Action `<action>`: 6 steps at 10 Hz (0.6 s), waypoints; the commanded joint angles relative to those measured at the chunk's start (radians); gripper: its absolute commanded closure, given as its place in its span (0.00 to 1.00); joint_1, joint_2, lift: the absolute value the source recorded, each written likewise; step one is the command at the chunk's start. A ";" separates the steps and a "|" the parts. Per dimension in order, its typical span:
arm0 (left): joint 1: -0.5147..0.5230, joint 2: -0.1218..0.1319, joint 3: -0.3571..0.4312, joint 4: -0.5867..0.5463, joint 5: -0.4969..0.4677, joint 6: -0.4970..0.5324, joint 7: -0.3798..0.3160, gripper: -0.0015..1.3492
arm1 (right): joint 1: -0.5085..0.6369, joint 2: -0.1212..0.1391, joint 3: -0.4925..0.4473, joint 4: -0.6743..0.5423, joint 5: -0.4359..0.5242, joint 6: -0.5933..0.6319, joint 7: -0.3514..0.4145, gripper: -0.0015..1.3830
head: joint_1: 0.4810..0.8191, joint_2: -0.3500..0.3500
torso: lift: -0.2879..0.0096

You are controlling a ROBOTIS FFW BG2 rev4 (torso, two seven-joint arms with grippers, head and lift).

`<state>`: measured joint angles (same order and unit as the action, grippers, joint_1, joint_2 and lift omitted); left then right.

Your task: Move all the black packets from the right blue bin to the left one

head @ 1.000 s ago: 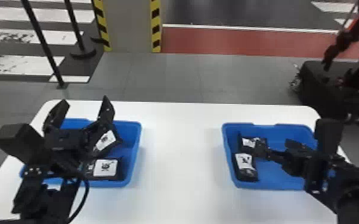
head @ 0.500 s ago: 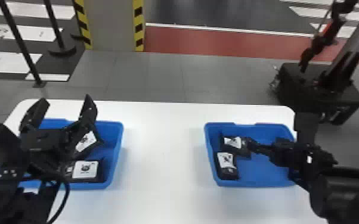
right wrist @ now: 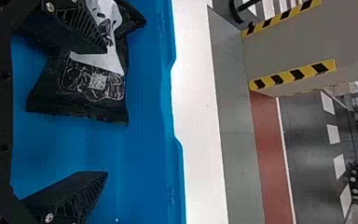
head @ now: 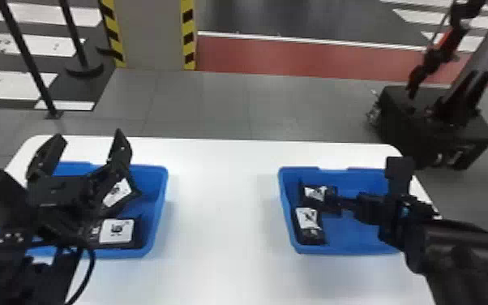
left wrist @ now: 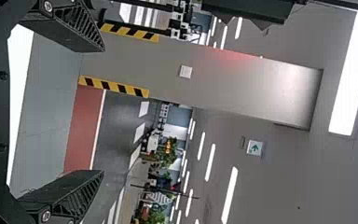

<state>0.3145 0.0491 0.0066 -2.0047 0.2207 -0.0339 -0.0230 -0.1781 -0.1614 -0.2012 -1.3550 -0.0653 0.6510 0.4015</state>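
Note:
In the head view my left gripper [head: 88, 138] hangs open and empty over the left blue bin [head: 162, 202], where black packets with white labels [head: 117, 232] lie. The left wrist view also has this gripper [left wrist: 103, 110] with its fingers spread. My right gripper [head: 350, 205] is low at the right blue bin [head: 285, 202], beside the farther black packet [head: 315, 194]; a nearer packet [head: 308, 221] lies against the bin's left wall. In the right wrist view the gripper [right wrist: 106, 111] is open, one finger overlapping a packet [right wrist: 93, 88], the other over blue bin floor.
The white table [head: 223, 211] stretches between the two bins. Beyond its far edge stand a pillar with yellow-black stripes [head: 150, 36] and black posts at the left. A black-based machine [head: 433, 125] stands on the floor at the back right.
The head view has swung slightly right, shifting the scene left. Relative to its bin, my right arm has moved left. The left gripper stays open above its bin.

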 commanded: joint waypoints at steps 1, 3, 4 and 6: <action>0.000 0.000 0.000 0.001 -0.003 -0.001 0.000 0.07 | -0.070 -0.007 0.013 0.129 0.015 -0.035 0.033 0.07 | 0.63 0.36 | 0.60; 0.000 0.000 0.001 -0.004 -0.006 0.004 0.000 0.07 | -0.099 -0.009 0.020 0.176 0.038 -0.015 0.063 0.58 | 0.63 0.38 | 0.60; 0.002 0.000 0.004 -0.004 -0.006 0.004 0.000 0.07 | -0.067 -0.006 0.020 0.156 -0.014 -0.015 0.062 0.84 | 0.63 0.38 | 0.60; 0.005 0.000 0.007 0.001 -0.004 0.007 0.000 0.07 | 0.004 -0.003 0.022 0.046 -0.070 -0.001 0.063 0.87 | 0.63 0.40 | 0.60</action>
<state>0.3186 0.0489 0.0132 -2.0047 0.2154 -0.0268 -0.0230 -0.1922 -0.1649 -0.1805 -1.2818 -0.1163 0.6440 0.4645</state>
